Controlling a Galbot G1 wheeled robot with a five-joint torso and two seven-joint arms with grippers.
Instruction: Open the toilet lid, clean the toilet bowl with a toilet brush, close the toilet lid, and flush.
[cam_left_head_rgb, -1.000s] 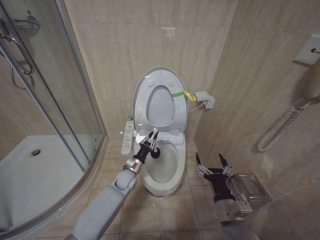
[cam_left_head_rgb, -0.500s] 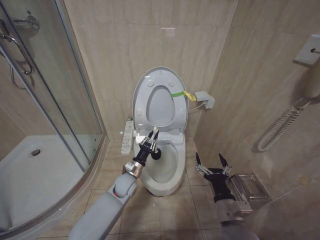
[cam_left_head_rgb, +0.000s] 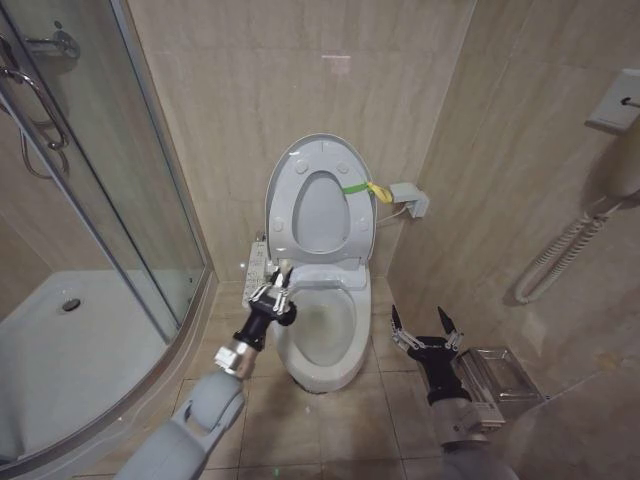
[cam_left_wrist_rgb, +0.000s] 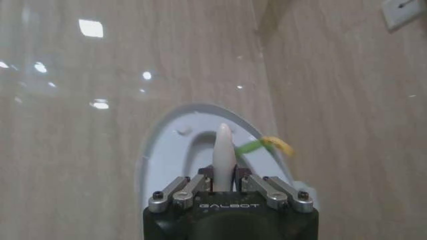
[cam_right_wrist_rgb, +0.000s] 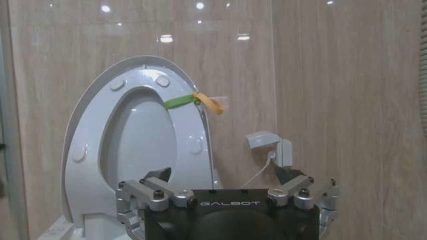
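Gripping thin white toilet brush (cam_left_wrist_rgb: 223, 150), left end effector (cam_left_head_rgb: 273, 296) at left rim of white ceramic toilet bowl (cam_left_head_rgb: 325, 345); glossy white lid (cam_left_head_rgb: 290, 170) upright; right end effector (cam_left_head_rgb: 424, 327) spread open, empty, right of bowl.

The toilet lid (cam_left_head_rgb: 318, 205) is glossy white with a green-and-yellow band (cam_left_head_rgb: 364, 188). The toilet bowl (cam_left_head_rgb: 325, 340) is white, the wall tiles (cam_left_head_rgb: 250, 90) beige, the brush handle (cam_left_wrist_rgb: 222, 155) white.

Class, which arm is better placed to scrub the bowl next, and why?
Left, probably: its pincer already grips the toilet brush beside the toilet bowl; the right pincer hangs open, farther off.
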